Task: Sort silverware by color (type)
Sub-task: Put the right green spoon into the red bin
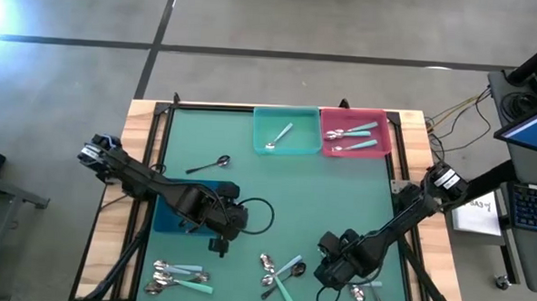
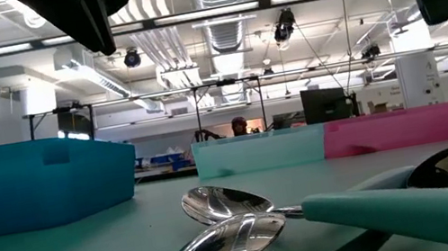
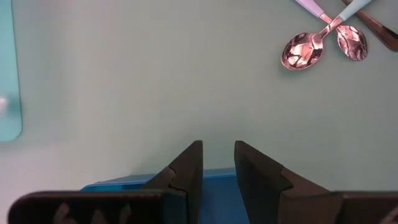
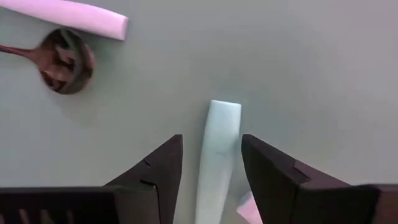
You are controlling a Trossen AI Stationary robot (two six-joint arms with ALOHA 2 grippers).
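Over the near right part of the green mat (image 1: 339, 190), my right gripper (image 4: 211, 163) hangs with its fingers spread apart. A pale mint spoon handle (image 4: 217, 155) lies flat on the mat between the two fingertips; whether they touch it, I cannot tell. Nearby in the right wrist view: a dark spoon bowl (image 4: 65, 60) and another pale handle (image 4: 68, 15) just beside it.

My left gripper (image 3: 217, 163) sits above the near edge of the blue bin (image 1: 170, 214), left of centre. Fingers parted by a narrow gap, nothing between them. Ahead of it, two shiny spoons with pale handles (image 3: 323, 43) lie crossed on the mat.

Silverware, from the high view:
- near left corner, a heap of silver and mint-handled spoons (image 1: 177, 275);
- near centre, a mixed cluster of spoons (image 1: 280, 271), some crossing one another;
- beside my right gripper, a few more spoons (image 1: 362, 292), partly hidden by the arm;
- one dark spoon (image 1: 209, 164) alone on the mat, left of the teal bin;
- teal bin (image 1: 264, 146) at the far edge holds one mint-handled spoon (image 1: 278, 137);
- pink bin (image 1: 382, 154), touching the teal one, holds mint-handled spoons (image 1: 353, 138).

Low view: spoon bowls and a mint handle (image 2: 402, 205) close up, bins behind.
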